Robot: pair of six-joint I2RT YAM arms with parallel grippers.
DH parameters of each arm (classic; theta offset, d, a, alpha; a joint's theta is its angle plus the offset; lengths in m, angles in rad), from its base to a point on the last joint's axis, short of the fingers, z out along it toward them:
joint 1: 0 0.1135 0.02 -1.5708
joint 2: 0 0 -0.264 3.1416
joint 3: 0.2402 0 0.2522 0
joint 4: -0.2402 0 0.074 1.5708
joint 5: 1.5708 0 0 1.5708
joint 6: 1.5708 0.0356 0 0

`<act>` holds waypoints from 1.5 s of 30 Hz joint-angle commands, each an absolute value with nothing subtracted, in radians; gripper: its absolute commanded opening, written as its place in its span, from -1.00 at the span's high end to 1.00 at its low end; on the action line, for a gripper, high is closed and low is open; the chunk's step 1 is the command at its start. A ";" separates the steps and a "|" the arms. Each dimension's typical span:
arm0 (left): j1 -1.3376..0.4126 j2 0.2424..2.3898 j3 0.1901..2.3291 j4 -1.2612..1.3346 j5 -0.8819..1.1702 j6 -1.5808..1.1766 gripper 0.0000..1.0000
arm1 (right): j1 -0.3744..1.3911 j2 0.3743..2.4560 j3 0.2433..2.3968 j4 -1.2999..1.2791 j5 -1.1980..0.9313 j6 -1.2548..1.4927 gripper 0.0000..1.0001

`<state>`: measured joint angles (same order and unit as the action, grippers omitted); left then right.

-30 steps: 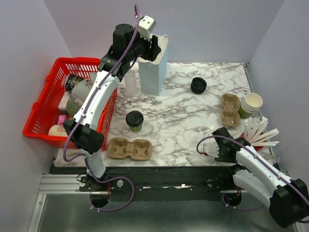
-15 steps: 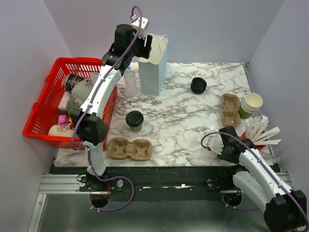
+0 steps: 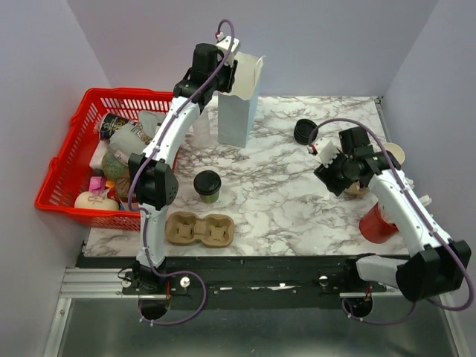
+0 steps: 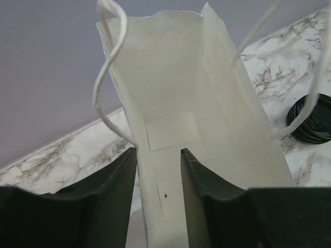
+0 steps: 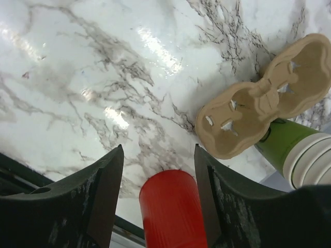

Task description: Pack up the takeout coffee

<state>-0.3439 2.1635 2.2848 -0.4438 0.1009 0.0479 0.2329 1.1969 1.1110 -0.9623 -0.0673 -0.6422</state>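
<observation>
The takeout coffee (image 3: 207, 185), an olive-green cup with a black lid, stands upright on the marble table, left of middle, with neither gripper near it. A white paper bag (image 3: 239, 104) stands open at the back. My left gripper (image 3: 225, 68) is at its top rim. In the left wrist view the gripper (image 4: 158, 151) is open, with the bag's near wall (image 4: 165, 170) between the jaws and a gap beside it. My right gripper (image 3: 343, 169) hangs open over the right side. In the right wrist view it (image 5: 158, 147) is empty, near a red cup (image 5: 168, 206).
A brown two-cup carrier (image 3: 200, 229) lies near the front edge. A second carrier (image 5: 264, 101) lies at the right beside stacked green cups (image 5: 300, 150). Black lids (image 3: 305, 132) sit behind the middle. A red basket (image 3: 74, 160) of items stands at the left. The red cup (image 3: 378, 222) stands at the front right.
My right arm has swung from the front right edge up and back, to over the right carrier. My left gripper has moved down at the bag's rim.
</observation>
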 commanded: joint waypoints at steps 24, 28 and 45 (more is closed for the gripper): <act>-0.330 1.970 2.152 -0.480 0.461 -0.066 1.00 | -0.060 1.828 1.519 -0.854 0.121 -0.367 -0.16; -0.339 1.922 2.102 -0.488 0.497 -0.075 1.00 | -0.077 1.847 1.502 -0.867 0.106 -0.360 -0.11; -0.354 1.830 2.045 -0.485 0.457 -0.117 0.60 | -0.133 1.956 1.543 -0.864 0.094 -0.376 -0.04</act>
